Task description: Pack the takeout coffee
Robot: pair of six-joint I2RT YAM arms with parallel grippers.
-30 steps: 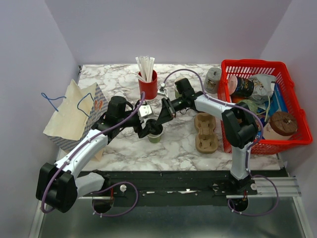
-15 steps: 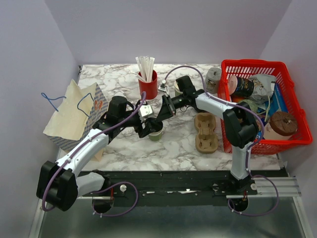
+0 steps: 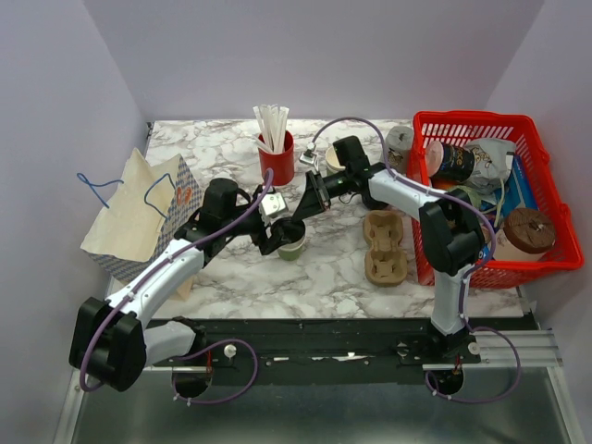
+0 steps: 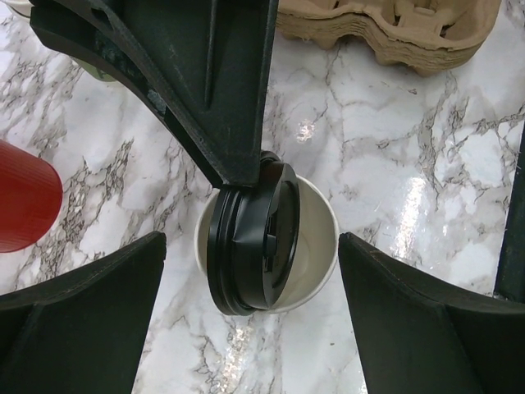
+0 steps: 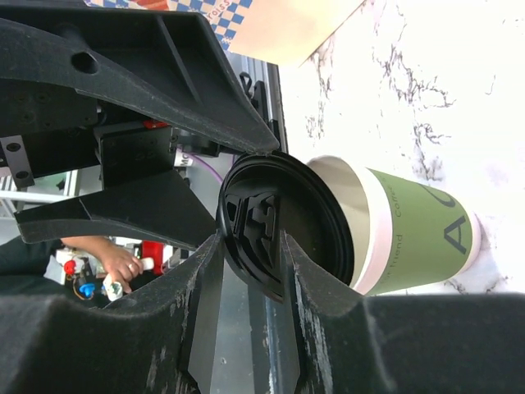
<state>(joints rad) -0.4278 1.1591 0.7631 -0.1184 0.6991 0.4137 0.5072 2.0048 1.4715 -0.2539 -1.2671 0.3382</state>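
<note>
The takeout coffee cup (image 3: 292, 248), cream with a green band, stands upright on the marble table. My left gripper (image 3: 283, 240) is open, and one finger stands on each side of the cup without touching it. In the left wrist view the cup (image 4: 316, 246) sits between the wide fingers. The black lid (image 4: 250, 246) stands steeply tilted in the cup's mouth. My right gripper (image 3: 300, 216) comes in from the far right and is shut on the lid. In the right wrist view its fingers are on either side of the lid's (image 5: 254, 226) rim just off the cup (image 5: 410, 238).
A red cup of white straws (image 3: 276, 157) stands just behind the grippers. The brown pulp tray (image 3: 384, 245) lies to the right. A red basket (image 3: 546, 185) of clutter fills the right edge. A paper bag (image 3: 139, 217) lies at the left.
My right gripper has shifted slightly back and to the right with the lid, and its fingers have eased a little wider. The left gripper and the cup have stayed put.
</note>
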